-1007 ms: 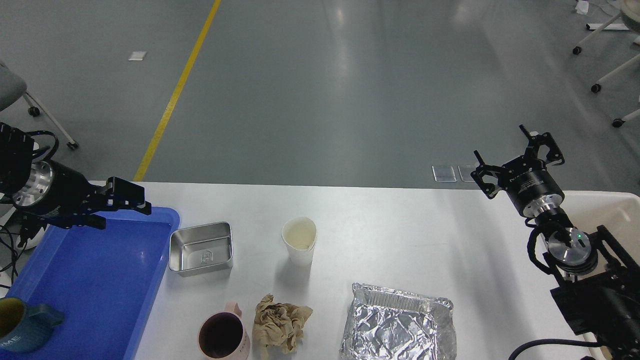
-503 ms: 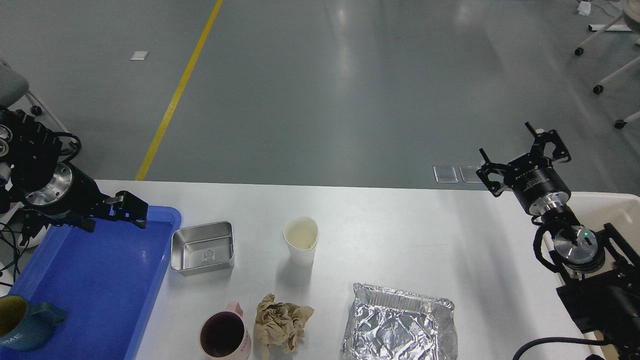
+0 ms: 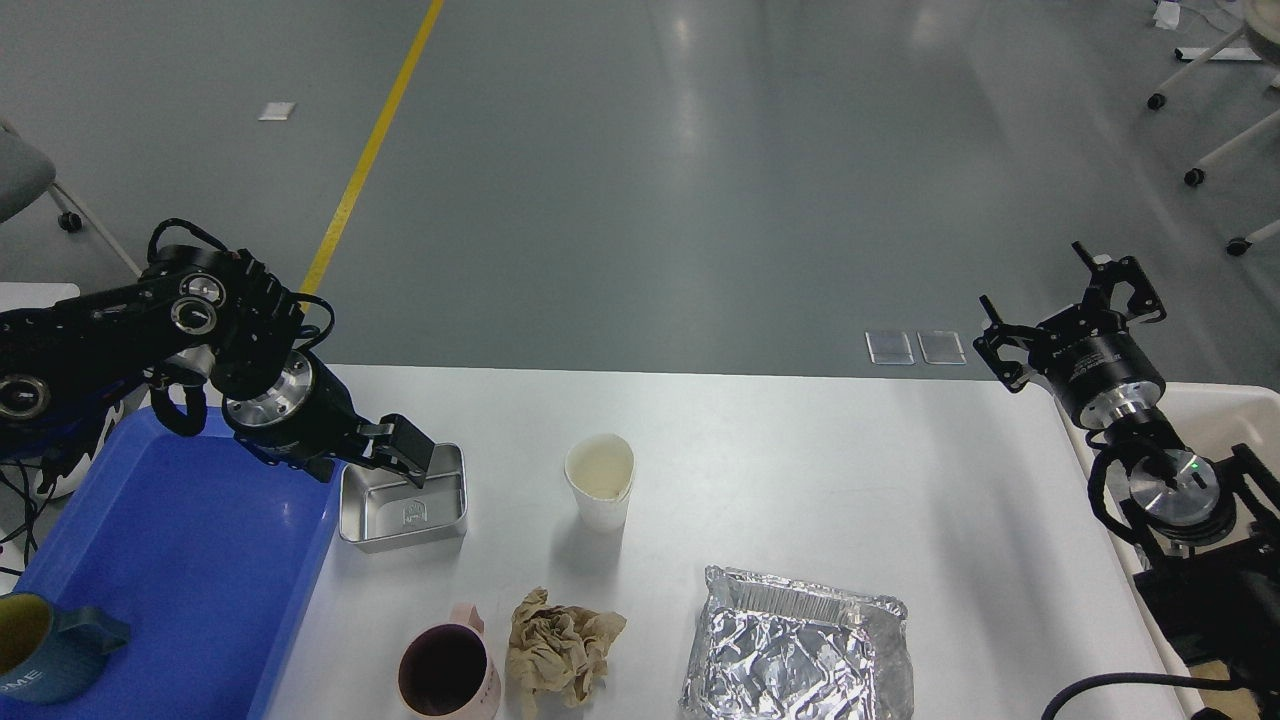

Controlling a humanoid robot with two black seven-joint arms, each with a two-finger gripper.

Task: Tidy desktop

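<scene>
White desk (image 3: 800,450): one, fills the lower frame; grey floor beyond its far edge.
Tray (image 3: 180,560): one, blue, at the desk's left edge.
Bin (image 3: 1225,420): one, cream, at the right edge, partly behind the right arm.
Mugs: two. Blue mug (image 3: 45,650) in the tray's near left corner; pink mug (image 3: 447,668) on the desk at the near edge.
Tin (image 3: 405,497): one, shallow steel, just right of the tray.
Paper cup (image 3: 600,482): one, upright, mid-desk.
Crumpled paper (image 3: 560,648): one brown wad, just right of the pink mug.
Foil pan (image 3: 797,648): one, near edge, right of the wad.
Left pincer (image 3: 405,455): over the tin's far-left rim; seen dark and nearly end-on, wide open, holding nothing; cannot tell whether it touches the tin.
Right pincer (image 3: 1075,310): fingers spread wide, nothing between them, raised beyond the desk's far right corner.
Change, left: half a second back this pincer hung over the tray's far edge; it has now swung right, off the tray, to the tin.
Change, right: drifted slightly right; spread unchanged.
Change, items: all lie where they were.
</scene>
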